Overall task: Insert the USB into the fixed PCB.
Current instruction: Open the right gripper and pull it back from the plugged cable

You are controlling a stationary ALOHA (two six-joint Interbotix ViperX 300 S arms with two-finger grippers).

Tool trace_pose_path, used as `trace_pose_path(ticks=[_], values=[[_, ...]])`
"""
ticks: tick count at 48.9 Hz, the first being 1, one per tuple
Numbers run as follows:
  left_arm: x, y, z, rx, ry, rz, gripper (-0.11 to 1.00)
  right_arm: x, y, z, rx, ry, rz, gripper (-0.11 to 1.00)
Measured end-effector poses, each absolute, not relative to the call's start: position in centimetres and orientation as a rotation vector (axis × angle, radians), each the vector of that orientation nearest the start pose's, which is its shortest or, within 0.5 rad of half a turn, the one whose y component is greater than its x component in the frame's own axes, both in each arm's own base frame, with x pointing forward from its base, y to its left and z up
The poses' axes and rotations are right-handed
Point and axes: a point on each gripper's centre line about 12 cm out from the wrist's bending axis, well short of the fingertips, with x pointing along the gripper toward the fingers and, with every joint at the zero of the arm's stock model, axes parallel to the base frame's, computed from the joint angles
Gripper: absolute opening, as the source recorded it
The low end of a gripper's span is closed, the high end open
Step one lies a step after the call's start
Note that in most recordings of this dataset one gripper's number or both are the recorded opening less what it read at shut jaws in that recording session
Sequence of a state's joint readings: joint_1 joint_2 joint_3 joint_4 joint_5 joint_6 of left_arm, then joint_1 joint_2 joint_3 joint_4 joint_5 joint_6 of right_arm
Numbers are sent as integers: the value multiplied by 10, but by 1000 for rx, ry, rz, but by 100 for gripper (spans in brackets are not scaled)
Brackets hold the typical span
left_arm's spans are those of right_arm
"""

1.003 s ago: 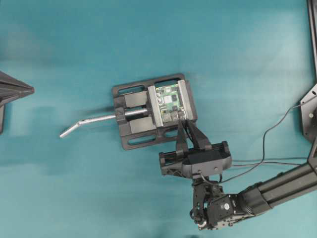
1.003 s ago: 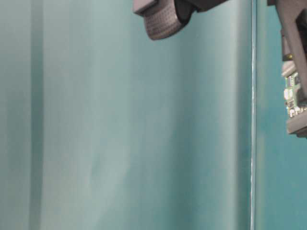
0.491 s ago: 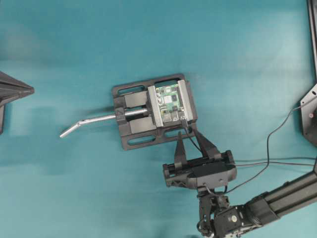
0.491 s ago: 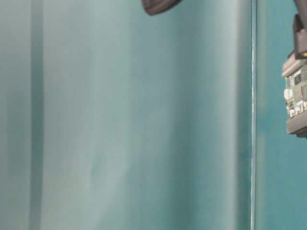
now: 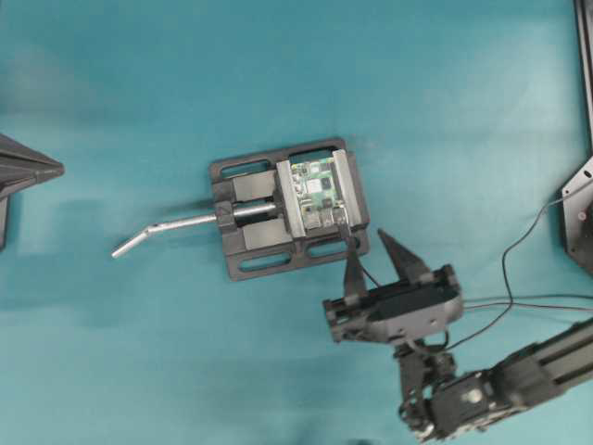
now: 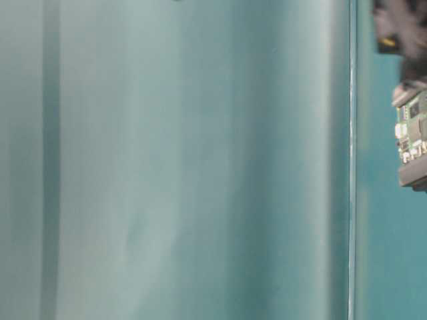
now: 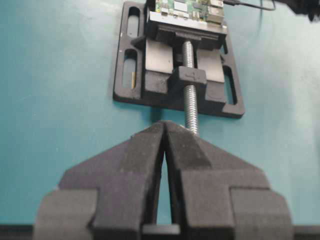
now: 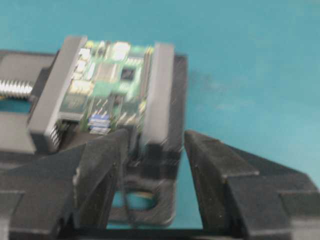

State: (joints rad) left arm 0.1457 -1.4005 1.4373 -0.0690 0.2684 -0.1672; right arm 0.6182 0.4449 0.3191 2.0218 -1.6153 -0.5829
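The green fixed PCB (image 5: 315, 193) is clamped in a black vise (image 5: 255, 232). It also shows in the table-level view (image 6: 413, 133), the left wrist view (image 7: 187, 7) and the right wrist view (image 8: 107, 85). The USB plug (image 5: 345, 229) sits against the board's near right edge, and its thin black cable (image 5: 366, 272) trails back between my right fingers. My right gripper (image 5: 368, 248) hangs just short of the vise, open (image 8: 157, 137), with nothing gripped. The left gripper (image 5: 56, 169) is shut and empty (image 7: 164, 125), far to the left, pointing at the vise.
The vise's silver bent handle (image 5: 171, 227) sticks out left, and its threaded screw (image 7: 190, 85) points at my left gripper. The USB cable (image 5: 519, 255) loops away to the right over the teal table. Black frame parts (image 5: 579, 213) stand at the right edge.
My right gripper has opened and drawn back down and to the right from the board. The USB plug has stayed at the PCB's edge. The left arm has not moved.
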Motion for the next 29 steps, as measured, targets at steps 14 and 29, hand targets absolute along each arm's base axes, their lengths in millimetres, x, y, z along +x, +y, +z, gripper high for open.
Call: trace_pose_path(ticks=[14, 29], values=[[126, 16, 190, -257, 286, 161, 6, 333, 113, 152, 397, 237, -1130, 56], [126, 16, 190, -257, 286, 161, 6, 303, 84, 171, 454, 316, -815, 56]])
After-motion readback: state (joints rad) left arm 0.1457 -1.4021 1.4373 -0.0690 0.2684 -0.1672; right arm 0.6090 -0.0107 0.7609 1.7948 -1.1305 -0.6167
